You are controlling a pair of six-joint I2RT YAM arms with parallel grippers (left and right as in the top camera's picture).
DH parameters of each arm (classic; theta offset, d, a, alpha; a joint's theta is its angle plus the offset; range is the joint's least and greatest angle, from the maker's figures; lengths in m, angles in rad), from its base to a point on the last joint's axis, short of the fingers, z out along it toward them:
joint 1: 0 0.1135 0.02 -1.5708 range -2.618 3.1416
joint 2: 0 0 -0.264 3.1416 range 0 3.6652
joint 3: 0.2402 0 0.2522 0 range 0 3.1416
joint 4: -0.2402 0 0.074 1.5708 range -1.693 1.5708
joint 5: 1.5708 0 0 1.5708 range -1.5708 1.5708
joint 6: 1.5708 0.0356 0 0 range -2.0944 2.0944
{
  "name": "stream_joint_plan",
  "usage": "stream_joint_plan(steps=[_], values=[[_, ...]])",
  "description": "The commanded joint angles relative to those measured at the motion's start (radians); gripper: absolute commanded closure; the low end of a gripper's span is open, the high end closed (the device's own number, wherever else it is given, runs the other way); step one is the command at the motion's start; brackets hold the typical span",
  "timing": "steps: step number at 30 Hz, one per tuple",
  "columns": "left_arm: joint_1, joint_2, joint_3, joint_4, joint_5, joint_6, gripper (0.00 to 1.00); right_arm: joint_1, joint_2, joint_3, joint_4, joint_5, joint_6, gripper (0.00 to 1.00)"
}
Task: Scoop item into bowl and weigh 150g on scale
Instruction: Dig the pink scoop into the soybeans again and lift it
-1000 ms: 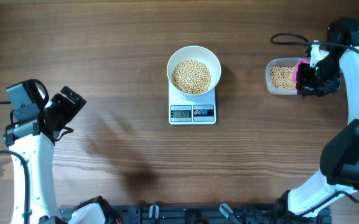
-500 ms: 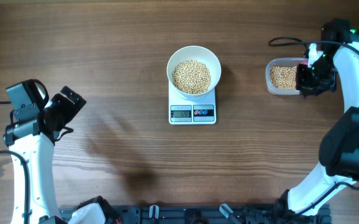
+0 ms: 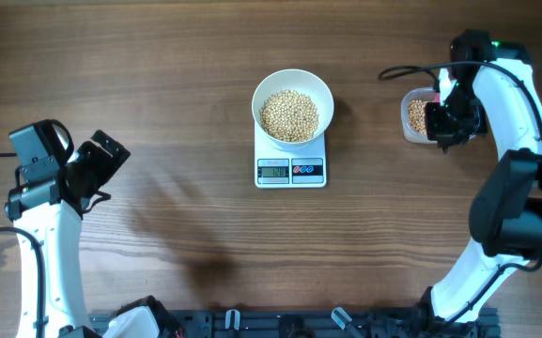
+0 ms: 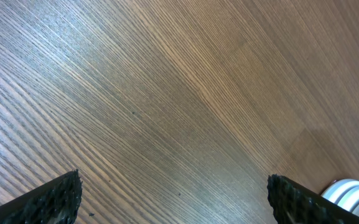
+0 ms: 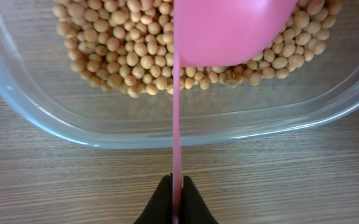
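Note:
The white bowl (image 3: 258,98) stands on the white scale (image 3: 291,172) at the table's middle, holding a heap of pale-tan beans (image 3: 289,115). At the right, more beans (image 5: 123,56) lie in a clear plastic tub (image 5: 167,127). My right gripper (image 5: 177,199) is shut on the thin handle of a pink scoop (image 5: 229,31), whose bowl hangs over the beans in the tub. From overhead, the right gripper (image 3: 444,120) covers the tub's right part (image 3: 410,115). My left gripper (image 3: 109,160) is open at the far left over bare wood, holding nothing.
A black cable (image 3: 411,69) runs from the right arm over the table behind the tub. In the left wrist view a white rounded object (image 4: 347,193) shows at the lower right corner. Wood tabletop (image 3: 186,216) surrounds the scale.
My right gripper has come down and turned a little with the pink scoop, over the tub. The left arm, bowl and scale have not moved.

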Motion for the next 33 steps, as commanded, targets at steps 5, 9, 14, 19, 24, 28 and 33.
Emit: stream_joint_plan(steps=[5, 9, 14, 19, 24, 28, 33], values=[[0.006, -0.001, -0.003, 0.002, 0.011, 0.020, 0.00, 0.006, 0.026, -0.006, -0.018, -0.097, 0.013, 0.96], [0.006, -0.001, -0.003, 0.003, 0.011, 0.020, 0.00, 0.006, 0.026, -0.006, -0.015, -0.277, -0.041, 0.96], [0.006, -0.001, -0.003, 0.003, 0.011, 0.020, 0.00, 0.005, 0.026, -0.006, -0.029, -0.349, -0.036, 0.96], [0.006, -0.001, -0.003, 0.003, 0.011, 0.020, 0.00, 0.002, 0.026, -0.006, -0.045, -0.352, -0.024, 0.96], [0.006, -0.001, -0.003, 0.003, 0.011, 0.020, 0.00, -0.016, 0.026, -0.006, -0.059, -0.393, 0.005, 0.96], [0.006, -0.001, -0.003, 0.003, 0.011, 0.020, 0.00, -0.072, 0.026, -0.006, -0.060, -0.527, -0.008, 0.96], [0.006, -0.001, -0.003, 0.003, 0.011, 0.020, 0.00, -0.150, 0.026, -0.006, -0.074, -0.687, -0.074, 0.96]])
